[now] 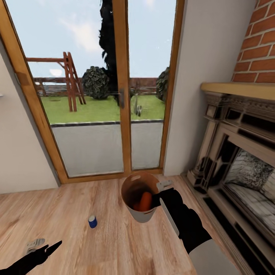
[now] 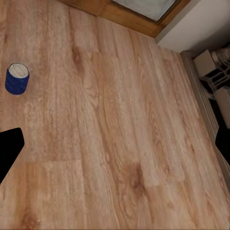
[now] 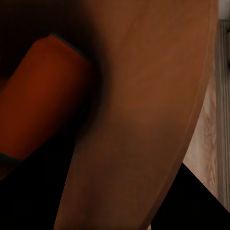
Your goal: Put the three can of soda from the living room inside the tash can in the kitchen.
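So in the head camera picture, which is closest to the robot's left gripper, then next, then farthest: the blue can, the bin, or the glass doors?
1. The blue can, standing on the wood floor just ahead and to the right of the left gripper.
2. The bin, farther right, held up by the right gripper, with an orange can inside.
3. The glass doors, at the far wall.

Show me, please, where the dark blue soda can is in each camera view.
Head view: blue can upright on the wood floor, lower left of centre, left of the held bin.
Left wrist view: blue can at the left edge.
Right wrist view: not in it.
Shared landmark: the plank floor.
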Robot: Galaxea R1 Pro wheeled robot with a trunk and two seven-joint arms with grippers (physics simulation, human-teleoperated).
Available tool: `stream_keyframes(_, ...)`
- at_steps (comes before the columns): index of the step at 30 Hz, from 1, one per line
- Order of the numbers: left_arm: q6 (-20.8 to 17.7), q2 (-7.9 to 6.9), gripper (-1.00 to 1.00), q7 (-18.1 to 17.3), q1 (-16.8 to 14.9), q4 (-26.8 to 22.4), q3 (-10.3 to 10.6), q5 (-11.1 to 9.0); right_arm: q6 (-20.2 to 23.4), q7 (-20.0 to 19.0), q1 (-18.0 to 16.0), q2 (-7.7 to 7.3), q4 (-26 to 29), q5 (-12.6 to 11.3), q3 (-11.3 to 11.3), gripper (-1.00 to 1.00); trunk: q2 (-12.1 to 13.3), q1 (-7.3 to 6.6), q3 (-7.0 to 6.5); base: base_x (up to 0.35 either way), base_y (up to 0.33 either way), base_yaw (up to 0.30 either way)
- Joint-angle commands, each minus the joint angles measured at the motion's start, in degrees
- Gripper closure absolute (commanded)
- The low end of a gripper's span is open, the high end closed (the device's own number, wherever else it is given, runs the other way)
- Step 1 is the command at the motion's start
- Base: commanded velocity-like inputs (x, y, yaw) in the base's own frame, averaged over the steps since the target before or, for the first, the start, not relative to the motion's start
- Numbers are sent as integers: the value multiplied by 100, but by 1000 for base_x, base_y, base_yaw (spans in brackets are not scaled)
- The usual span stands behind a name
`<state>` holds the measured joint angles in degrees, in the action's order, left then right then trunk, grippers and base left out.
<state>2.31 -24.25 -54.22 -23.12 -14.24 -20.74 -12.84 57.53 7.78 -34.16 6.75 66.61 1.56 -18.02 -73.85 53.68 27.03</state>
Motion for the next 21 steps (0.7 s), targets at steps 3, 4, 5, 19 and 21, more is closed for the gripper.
stream_keyframes(3,-1,0,-100,0,0,0,0,0,-2,-13,-3,1,4,-16,1,100,-1,0,-1,327,187,9)
stream_keyframes(4,-2,0,-100,-1,0,0,0,0,-3,-13,-3,1,5,-16,1,100,-1,0,-1,324,197,58)
stream_keyframes(5,-2,0,-100,-1,0,0,0,0,-4,-13,-3,0,2,-17,0,100,-1,0,-1,322,201,118)
stream_keyframes(19,7,-8,-100,-1,0,8,0,0,-3,-13,-3,1,1,-17,0,100,-1,0,-1,310,175,207)
stream_keyframes(21,7,-9,-100,-1,0,9,0,0,0,-13,-2,1,1,-17,0,100,-1,0,-1,337,-17,41)
